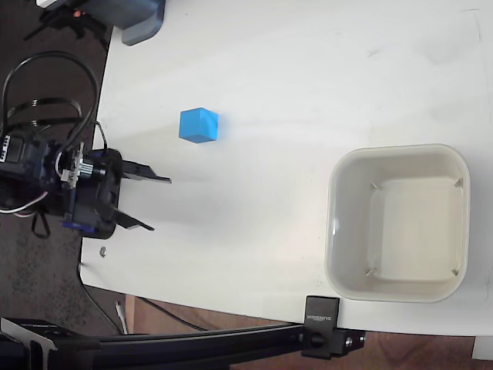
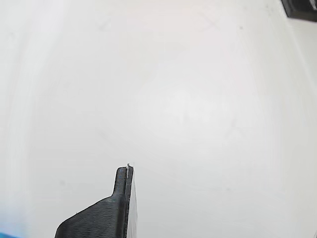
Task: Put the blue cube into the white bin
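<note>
The blue cube (image 1: 199, 125) rests on the white table in the upper left part of the fixed view. The white bin (image 1: 398, 158) stands at the right, with nothing inside it. My gripper (image 1: 158, 203) is at the table's left edge, below and left of the cube, with its two black fingers spread apart and nothing between them. In the wrist view only one black finger (image 2: 114, 208) shows over bare table; a sliver of blue at the bottom left corner cannot be identified.
A grey-blue device (image 1: 142, 23) sits at the table's top left corner. A black clamp and rail (image 1: 322, 327) run along the near edge below the bin. Cables loop beside the arm at the left. A dark object (image 2: 302, 9) shows at the wrist view's top right.
</note>
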Tool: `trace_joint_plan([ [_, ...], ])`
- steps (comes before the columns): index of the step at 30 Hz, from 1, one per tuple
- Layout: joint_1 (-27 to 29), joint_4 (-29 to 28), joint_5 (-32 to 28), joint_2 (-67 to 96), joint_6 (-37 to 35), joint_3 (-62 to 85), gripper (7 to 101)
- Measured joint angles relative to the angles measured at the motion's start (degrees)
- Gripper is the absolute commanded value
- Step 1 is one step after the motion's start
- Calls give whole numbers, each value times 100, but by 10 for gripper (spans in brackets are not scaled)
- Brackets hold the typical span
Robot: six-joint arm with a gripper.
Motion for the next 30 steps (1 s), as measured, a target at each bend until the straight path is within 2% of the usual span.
trace_joint_plan([
  [5,97,448,-220,-26,53,-624,1003],
  [10,-35,580,-237,-510,360,-1090,1003],
  [13,-738,563,-26,-1116,1081,-1415,1003],
  [15,-1433,501,237,-1521,1679,-1547,1003],
  [19,-3085,53,1187,-2109,2830,-1547,1003],
  [22,-3999,79,1854,-2874,3472,-1670,1003],
  [25,-4482,114,2250,-3586,3902,-1890,1003],
  [30,-4526,-18,2443,-3876,3999,-1846,1003],
])
